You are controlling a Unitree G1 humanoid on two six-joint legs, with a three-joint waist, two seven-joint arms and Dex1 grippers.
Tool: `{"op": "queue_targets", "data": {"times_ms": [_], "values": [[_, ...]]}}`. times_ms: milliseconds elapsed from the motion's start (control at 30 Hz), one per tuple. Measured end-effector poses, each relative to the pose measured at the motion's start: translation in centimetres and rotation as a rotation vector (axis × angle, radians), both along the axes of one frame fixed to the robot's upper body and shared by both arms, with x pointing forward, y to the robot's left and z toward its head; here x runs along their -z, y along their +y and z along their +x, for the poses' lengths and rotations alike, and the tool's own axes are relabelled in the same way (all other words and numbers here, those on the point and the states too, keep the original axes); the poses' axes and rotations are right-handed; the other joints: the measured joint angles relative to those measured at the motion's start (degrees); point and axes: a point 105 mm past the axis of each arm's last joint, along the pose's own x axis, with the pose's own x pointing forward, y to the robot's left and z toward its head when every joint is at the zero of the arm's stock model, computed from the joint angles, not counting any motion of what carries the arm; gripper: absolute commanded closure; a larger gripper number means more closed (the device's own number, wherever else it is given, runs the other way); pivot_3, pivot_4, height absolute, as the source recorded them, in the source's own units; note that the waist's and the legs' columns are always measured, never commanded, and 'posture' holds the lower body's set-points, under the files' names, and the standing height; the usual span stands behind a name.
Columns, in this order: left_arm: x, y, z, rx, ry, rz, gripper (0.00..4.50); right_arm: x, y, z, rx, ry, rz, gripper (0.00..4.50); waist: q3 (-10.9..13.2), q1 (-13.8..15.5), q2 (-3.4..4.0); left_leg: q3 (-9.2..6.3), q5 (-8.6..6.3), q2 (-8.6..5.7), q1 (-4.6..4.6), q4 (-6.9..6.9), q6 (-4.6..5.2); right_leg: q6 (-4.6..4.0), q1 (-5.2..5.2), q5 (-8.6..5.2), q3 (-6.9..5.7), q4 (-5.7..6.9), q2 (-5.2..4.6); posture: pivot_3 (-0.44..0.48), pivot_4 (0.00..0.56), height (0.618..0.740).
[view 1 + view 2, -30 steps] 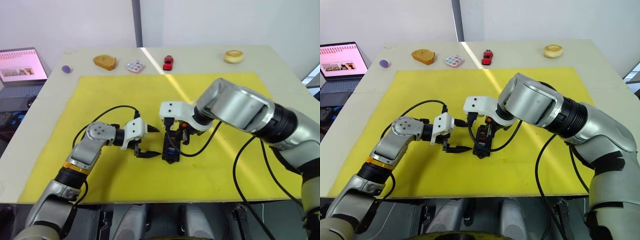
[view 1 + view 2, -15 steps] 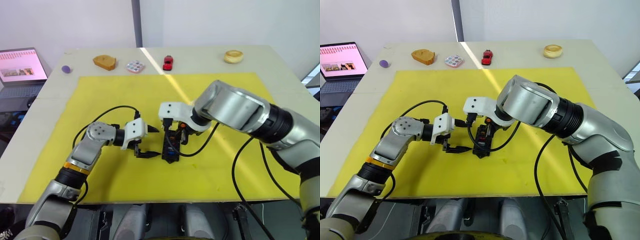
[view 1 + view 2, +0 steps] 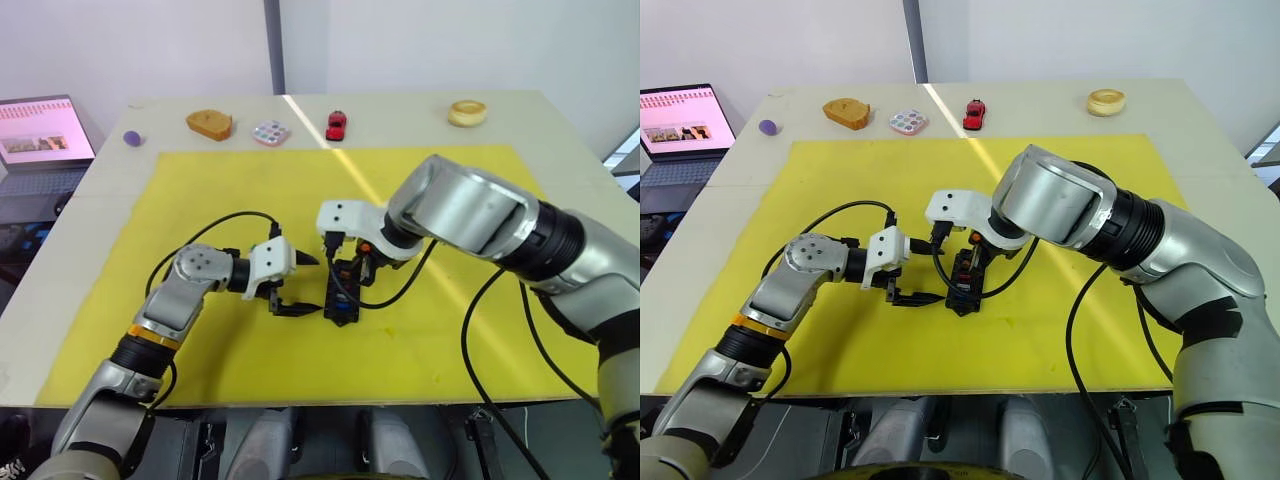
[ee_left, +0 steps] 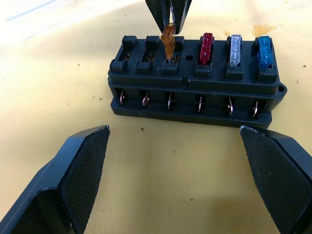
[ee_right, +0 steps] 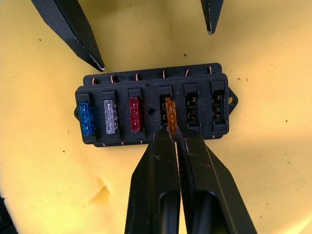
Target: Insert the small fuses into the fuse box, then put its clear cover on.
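Fuse box [image 5: 153,108]: right claw [image 5: 170,130] pinches orange fuse [image 5: 169,113] at a slot; left claw [image 4: 175,180] wide open.

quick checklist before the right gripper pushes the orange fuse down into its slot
1. Grip: right gripper is shut on the orange fuse, pinching one end. Ok.
2. Alignment: the fuse sits over the fourth slot of the fuse box, next to the red fuse, but leans a little. Cannot tell if its blades are lined up.
3. Seated fuses: blue fuse, clear grey fuse and red one sit in their slots. Ok.
4. Free slots: two beyond the orange fuse are empty. Ok.
5. Left gripper: open, beside the box, fingers not touching it, so the box is not braced. Not ok if it slides.
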Motion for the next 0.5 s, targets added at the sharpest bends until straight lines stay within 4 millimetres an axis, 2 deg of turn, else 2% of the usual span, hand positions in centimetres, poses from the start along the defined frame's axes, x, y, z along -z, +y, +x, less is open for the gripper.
{"op": "queue_targets", "data": {"times_ms": [500], "values": [[-0.11, -0.45, -0.07, 0.012, -0.016, -0.012, 0.00, 0.35, 0.05, 0.12, 0.023, -0.015, -0.011, 4.48, 0.0, 0.0, 0.00, 0.00, 0.00, 0.00, 0.01, 0.00, 0.00, 0.00, 0.01, 0.00, 0.00, 0.00, 0.00, 0.000, 0.150, 0.740]]}}
